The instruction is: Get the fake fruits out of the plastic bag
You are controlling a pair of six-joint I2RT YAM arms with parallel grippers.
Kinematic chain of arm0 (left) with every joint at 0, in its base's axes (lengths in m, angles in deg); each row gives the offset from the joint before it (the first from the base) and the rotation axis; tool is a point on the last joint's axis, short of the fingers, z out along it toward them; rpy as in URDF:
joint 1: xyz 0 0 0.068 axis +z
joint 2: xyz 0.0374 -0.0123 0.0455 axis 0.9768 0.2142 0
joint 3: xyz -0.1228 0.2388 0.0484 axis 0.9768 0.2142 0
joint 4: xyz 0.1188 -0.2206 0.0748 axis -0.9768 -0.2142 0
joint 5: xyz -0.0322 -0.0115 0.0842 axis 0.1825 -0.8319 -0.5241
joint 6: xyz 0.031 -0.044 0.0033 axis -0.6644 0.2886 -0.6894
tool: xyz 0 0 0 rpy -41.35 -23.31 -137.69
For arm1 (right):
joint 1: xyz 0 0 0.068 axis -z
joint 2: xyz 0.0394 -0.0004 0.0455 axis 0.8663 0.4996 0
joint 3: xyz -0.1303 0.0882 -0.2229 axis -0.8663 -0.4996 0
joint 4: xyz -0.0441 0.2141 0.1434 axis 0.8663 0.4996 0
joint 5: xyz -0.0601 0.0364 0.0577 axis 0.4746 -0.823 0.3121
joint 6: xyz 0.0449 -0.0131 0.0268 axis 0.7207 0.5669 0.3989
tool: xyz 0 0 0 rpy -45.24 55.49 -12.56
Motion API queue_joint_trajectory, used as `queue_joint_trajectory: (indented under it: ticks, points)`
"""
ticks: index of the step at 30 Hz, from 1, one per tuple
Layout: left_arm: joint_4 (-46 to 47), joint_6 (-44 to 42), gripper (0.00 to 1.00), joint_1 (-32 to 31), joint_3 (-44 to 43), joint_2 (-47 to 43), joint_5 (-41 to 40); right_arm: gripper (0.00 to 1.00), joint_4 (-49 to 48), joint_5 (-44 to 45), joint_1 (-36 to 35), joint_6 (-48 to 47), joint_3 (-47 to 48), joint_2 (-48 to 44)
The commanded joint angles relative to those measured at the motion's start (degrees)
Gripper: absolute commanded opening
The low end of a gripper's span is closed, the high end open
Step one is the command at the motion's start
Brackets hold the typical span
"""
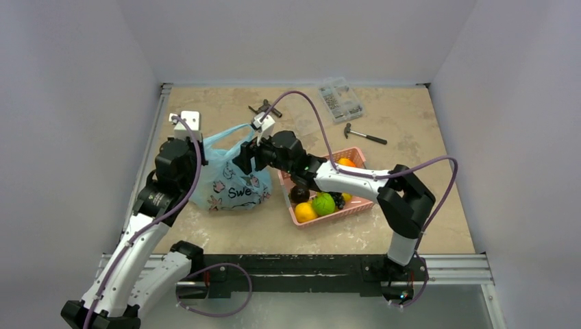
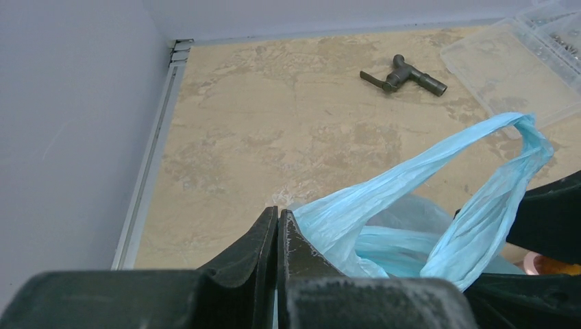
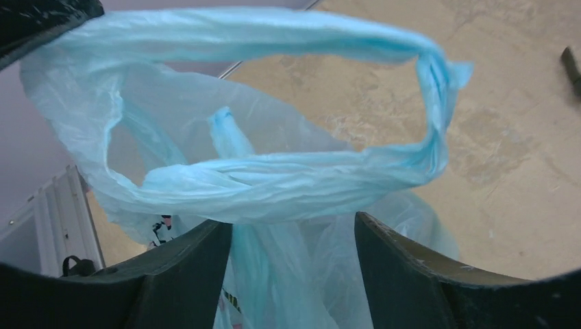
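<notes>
Plastic bag (image 1: 233, 185) | mouth up | left claw (image 2: 277, 218) pinches edge | right claw (image 3: 293, 225) agape

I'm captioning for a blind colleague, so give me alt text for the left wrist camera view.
The left arm's black claw, shut, pinches the edge of a thin pale blue plastic bag whose loop handle stretches up to the right. On the beige marbled table behind lie a dark metal tool and a clear plastic box.
</notes>
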Motion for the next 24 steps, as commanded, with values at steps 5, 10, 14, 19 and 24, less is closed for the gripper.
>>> queue_joint_trajectory:
  ticks: [5, 10, 14, 19, 24]
  points:
    - [5.2, 1.3, 0.00, -0.5, 1.7, -2.9, 2.0, 0.17, -12.4, -4.4, -0.4, 11.5, -3.6, -1.1]
    - [0.8, 4.7, 0.32, -6.5, 0.5, -3.5, -2.6, 0.00, -17.2, -2.0, -0.4, 13.6, -10.2, -5.4]
    - [-10.6, 12.8, 0.68, -6.9, -3.6, -5.4, 8.0, 0.00, -20.1, -3.7, -0.4, 15.3, -12.0, -6.0]
    - [-22.1, 16.3, 0.82, -6.9, -11.3, -5.9, 21.2, 0.00, -22.4, -7.0, -0.4, 18.9, -11.7, -4.4]
    - [-30.4, 17.2, 0.86, -7.8, -19.1, 4.5, 37.8, 0.00, -26.9, -9.8, -0.4, 22.1, -13.6, -4.8]
